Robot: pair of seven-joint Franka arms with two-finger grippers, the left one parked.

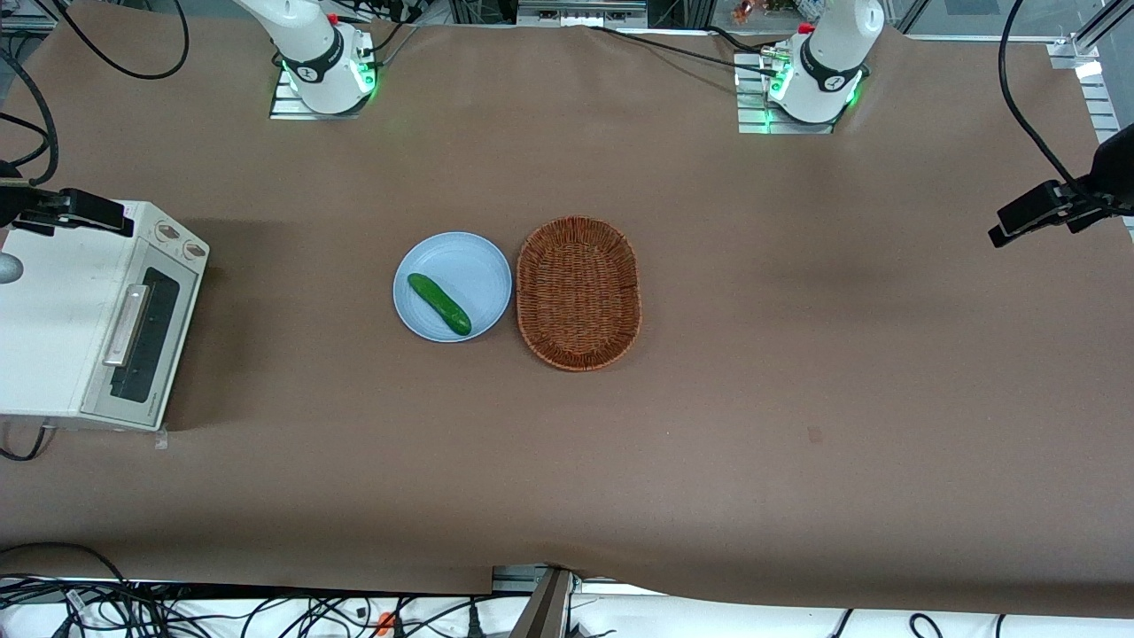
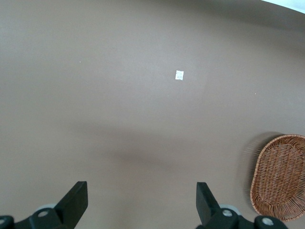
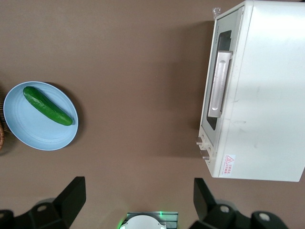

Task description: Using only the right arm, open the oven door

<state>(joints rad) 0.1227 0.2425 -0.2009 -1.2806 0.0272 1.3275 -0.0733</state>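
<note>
The cream-white toaster oven (image 1: 53, 328) stands at the working arm's end of the table. Its oven door (image 1: 151, 354), with dark glass and a silver bar handle (image 1: 127, 325), is shut and faces the plate. It also shows in the right wrist view (image 3: 215, 62) with its handle (image 3: 220, 83). My right gripper (image 1: 106, 217) hangs high over the oven's top edge, near the knobs. In the right wrist view the gripper (image 3: 138, 195) is wide open and empty, looking down at the table beside the oven's front. It touches nothing.
A light blue plate (image 1: 461, 261) holding a green cucumber (image 1: 438, 303) lies mid-table, with an empty wicker basket (image 1: 578, 292) touching it on the parked arm's side. The right arm's base (image 1: 319, 53) stands at the table's back edge. Cables hang along the front edge.
</note>
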